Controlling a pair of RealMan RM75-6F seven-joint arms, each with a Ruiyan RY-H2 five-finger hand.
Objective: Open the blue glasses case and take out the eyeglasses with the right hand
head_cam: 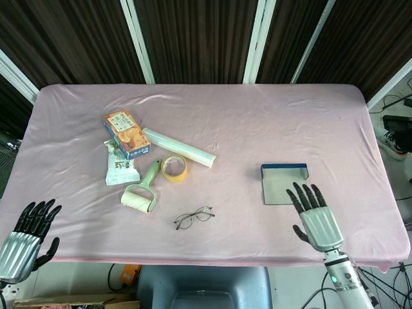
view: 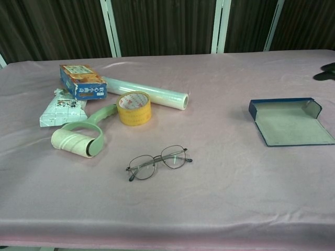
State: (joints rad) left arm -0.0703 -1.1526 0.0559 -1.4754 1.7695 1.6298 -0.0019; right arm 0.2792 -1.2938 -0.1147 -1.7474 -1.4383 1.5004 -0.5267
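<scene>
- We see the eyeglasses [head_cam: 194, 217] lying free on the pink desk [head_cam: 244, 129], well to the left of the blue glasses case [head_cam: 284, 184].
- The case lies flat with its lid open.
- Our right hand [head_cam: 313, 215] hovers just below the case — fingers spread, holding nothing.
- Our left hand [head_cam: 29, 233] sits far left of the case — fingers apart, empty.

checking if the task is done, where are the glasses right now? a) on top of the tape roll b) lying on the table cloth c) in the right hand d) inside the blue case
b, the glasses lie on the cloth, apart from the open case and the empty right hand.
</scene>
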